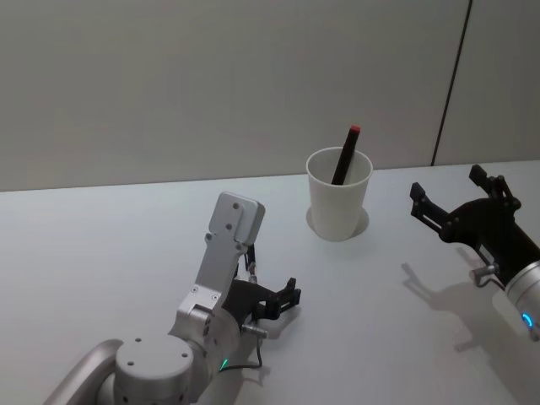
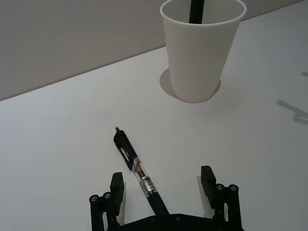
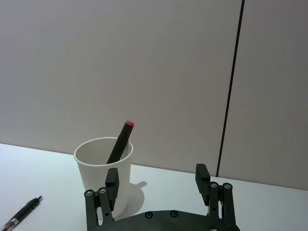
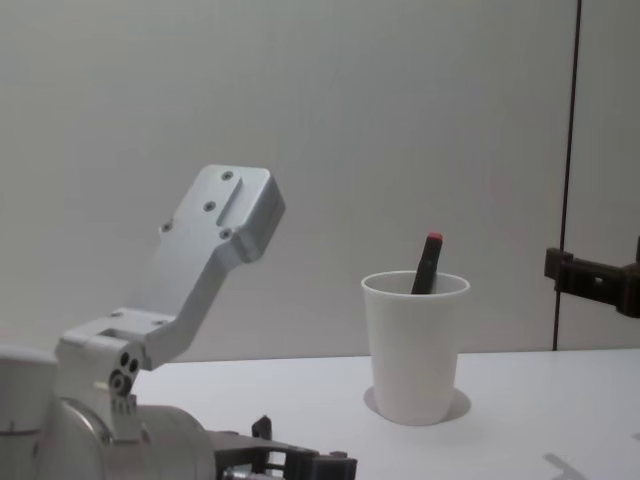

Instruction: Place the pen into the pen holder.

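1. Click pen [image 2: 137, 168], black with a clear middle, is lying flat on the white table [image 1: 110, 253]. It's right between the fingers of the left claw [image 2: 162, 175], and as far as I can see it touches neither one.
2. The left claw is down low over the table with its fingers spread wide and nothing gripped.
3. The pen holder [image 1: 337, 207], a plain white paper cup, stands upright well ahead of that claw. The pen's clip end points off to the left of it.
4. A red-tipped pen [image 1: 346, 156] leans inside the cup, its tip poking above the rim.
5. The right claw [image 1: 447, 184] hangs above the table with its fingers apart and empty. The cup is near it, on the claw's left side.
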